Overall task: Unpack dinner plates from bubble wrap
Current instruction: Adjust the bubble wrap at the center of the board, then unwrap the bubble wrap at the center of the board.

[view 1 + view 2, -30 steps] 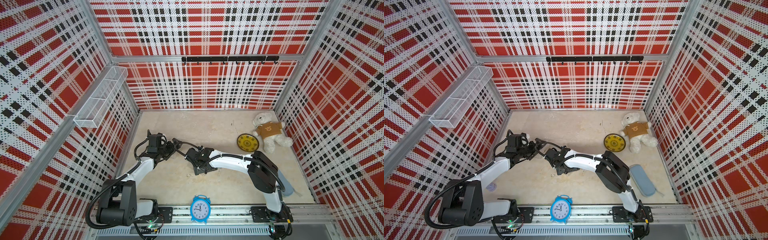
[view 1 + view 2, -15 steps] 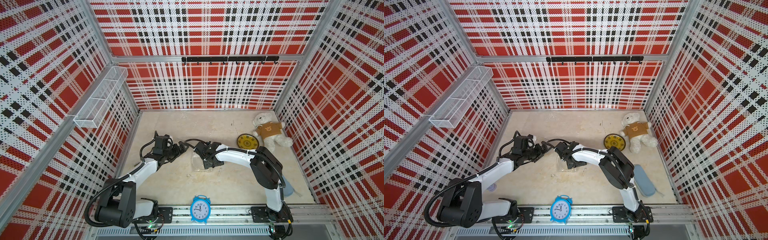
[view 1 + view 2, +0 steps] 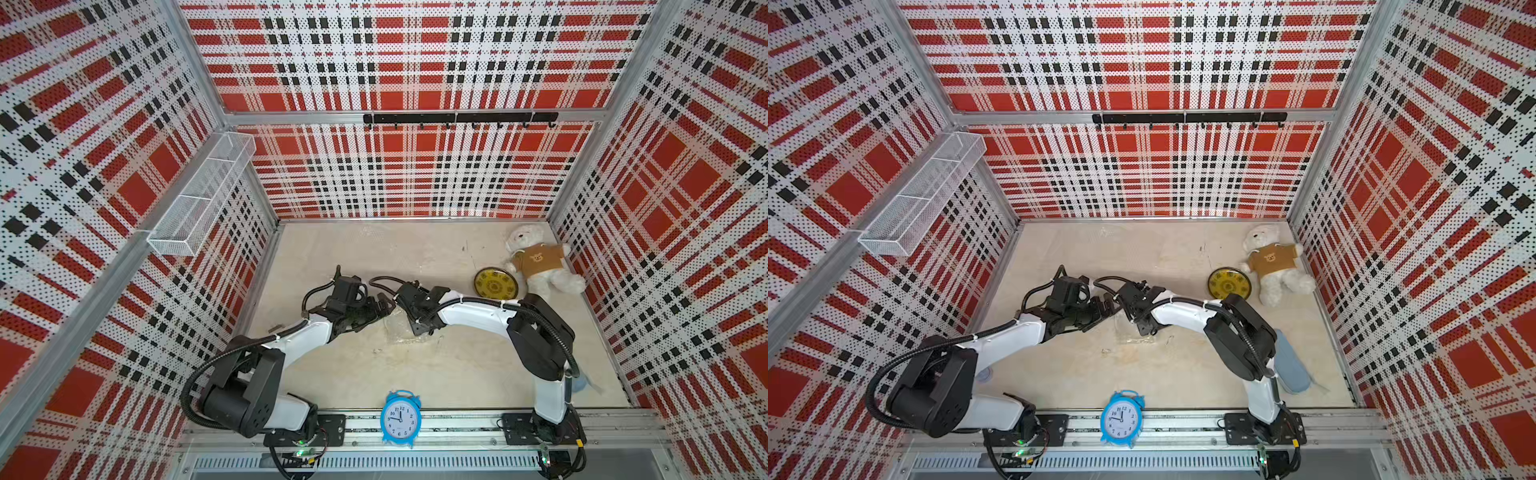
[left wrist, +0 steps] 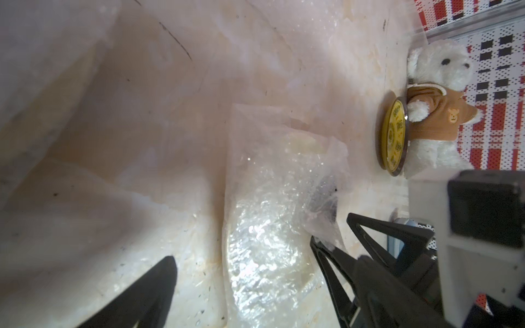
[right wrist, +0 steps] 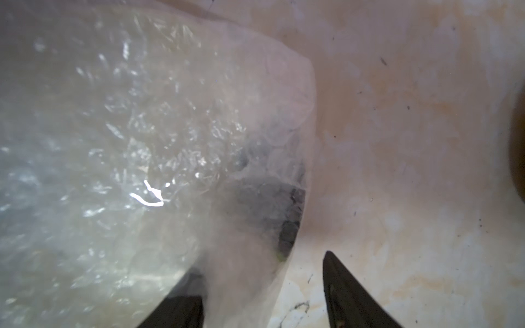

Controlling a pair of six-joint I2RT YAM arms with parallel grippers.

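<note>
Done: 1 yellow plate (image 3: 496, 283) bare, beyond my right pincer (image 5: 261, 262).
Pending: bubble wrap (image 5: 127, 142) bundle, edge inside its part-open jaws.
Left pincer (image 3: 386, 308): wide, empty.

Our left arm (image 3: 299, 336) and right arm (image 3: 478, 311) both wear smooth white shells with chunky black joint housings (image 3: 245, 390). Ribbed black cables (image 3: 199, 371) trail back behind the fingers (image 4: 366, 272), which are black, pointed and triangle-framed.

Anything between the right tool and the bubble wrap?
Nothing visible. A lifted edge of the bubble wrap sits between the parted fingers of the right tool. The left tool hangs open beside it, out of the path.
</note>
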